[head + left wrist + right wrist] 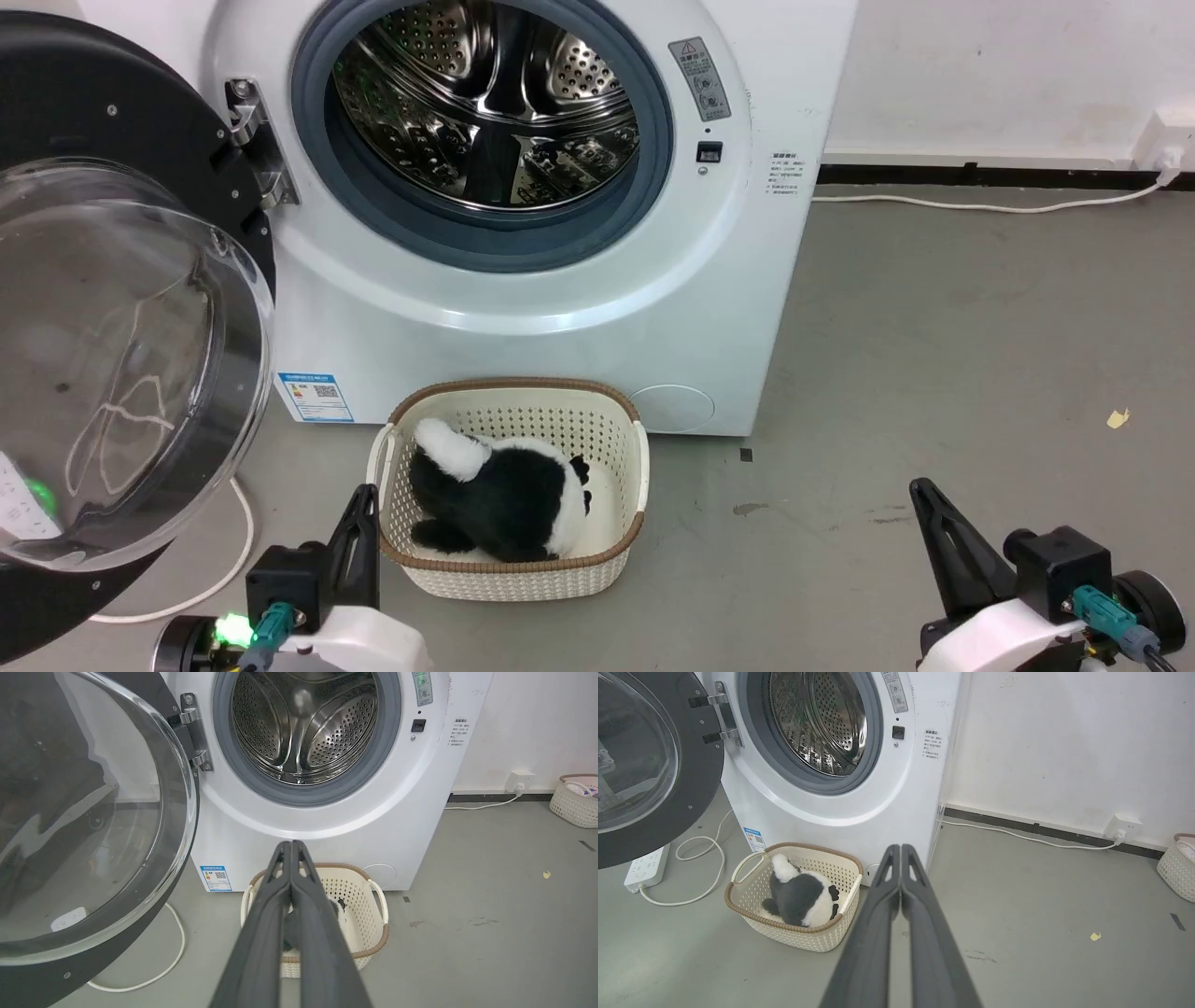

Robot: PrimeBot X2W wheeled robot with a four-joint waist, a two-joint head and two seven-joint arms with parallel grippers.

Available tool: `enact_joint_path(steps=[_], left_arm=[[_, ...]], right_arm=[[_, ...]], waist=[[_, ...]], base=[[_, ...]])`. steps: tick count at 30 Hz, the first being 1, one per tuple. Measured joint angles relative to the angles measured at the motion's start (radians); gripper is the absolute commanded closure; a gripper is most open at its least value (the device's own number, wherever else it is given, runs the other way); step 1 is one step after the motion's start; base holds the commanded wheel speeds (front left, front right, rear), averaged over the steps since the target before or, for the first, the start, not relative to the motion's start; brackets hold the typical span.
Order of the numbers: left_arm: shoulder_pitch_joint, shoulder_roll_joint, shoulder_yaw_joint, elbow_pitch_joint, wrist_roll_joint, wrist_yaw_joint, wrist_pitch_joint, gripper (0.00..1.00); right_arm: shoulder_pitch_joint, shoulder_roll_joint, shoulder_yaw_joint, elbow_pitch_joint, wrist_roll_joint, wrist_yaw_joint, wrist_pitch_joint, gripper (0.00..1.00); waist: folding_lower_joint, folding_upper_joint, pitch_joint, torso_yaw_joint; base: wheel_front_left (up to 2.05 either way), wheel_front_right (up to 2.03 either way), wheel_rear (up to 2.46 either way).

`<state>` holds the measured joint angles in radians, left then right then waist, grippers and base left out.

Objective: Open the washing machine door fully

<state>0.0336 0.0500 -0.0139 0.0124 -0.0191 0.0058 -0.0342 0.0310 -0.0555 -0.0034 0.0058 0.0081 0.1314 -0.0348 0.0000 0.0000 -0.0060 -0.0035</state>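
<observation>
The washing machine door (121, 308) stands swung wide on its hinge (257, 140) at the left of the washing machine (523, 317), leaving the steel drum (495, 103) exposed. Just before the machine, a cream basket (523, 574) on the floor (934, 327) holds a black-and-white plush toy (504, 495). The left tool (362, 497) and the right tool (924, 490) hang low, clear of the door, each with its fingers pressed together on nothing.

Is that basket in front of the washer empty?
No, a black-and-white plush toy lies inside the cream basket.
</observation>
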Motion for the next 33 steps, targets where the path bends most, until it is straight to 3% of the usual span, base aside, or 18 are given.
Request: enact_joint_path(steps=[33], left_arm=[[-0.018,0.000,0.015,-0.009,0.010,-0.002,0.034,1.00]], right_arm=[[-0.018,0.000,0.004,-0.002,0.000,0.000,0.034,1.00]], waist=[[0.0000,0.0000,0.006,0.003]], base=[[0.00,0.00,0.00]])
